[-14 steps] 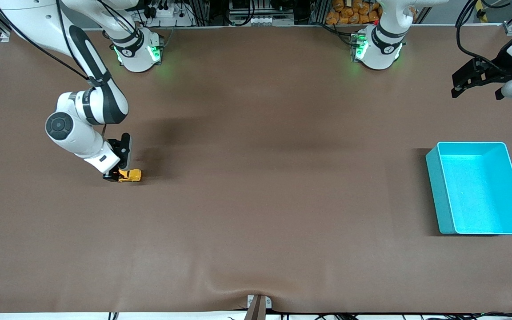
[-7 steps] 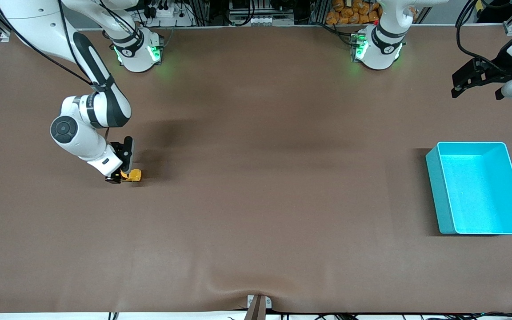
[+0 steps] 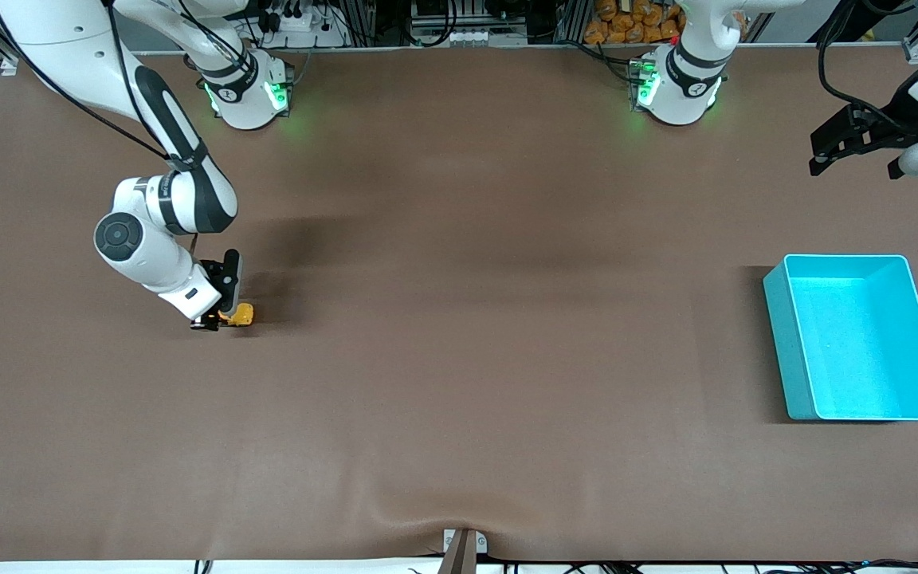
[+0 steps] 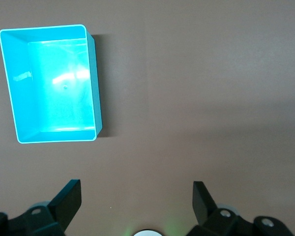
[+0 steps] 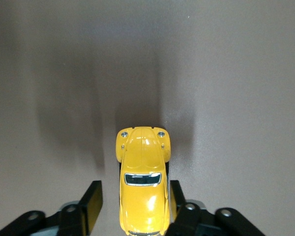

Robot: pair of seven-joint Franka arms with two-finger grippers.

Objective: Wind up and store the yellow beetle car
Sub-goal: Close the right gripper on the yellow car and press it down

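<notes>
Right pincer is down on the desk at the right arm's end, fingers either side of the yellow beetle car. In the right wrist view one finger touches the car's side, the other stands just off it, so not clamped yet. Turquoise bin sits well apart from the car, twd the left arm's end, w/ nothing in it. Left pincer waits in the air, fingers wide apart.
</notes>
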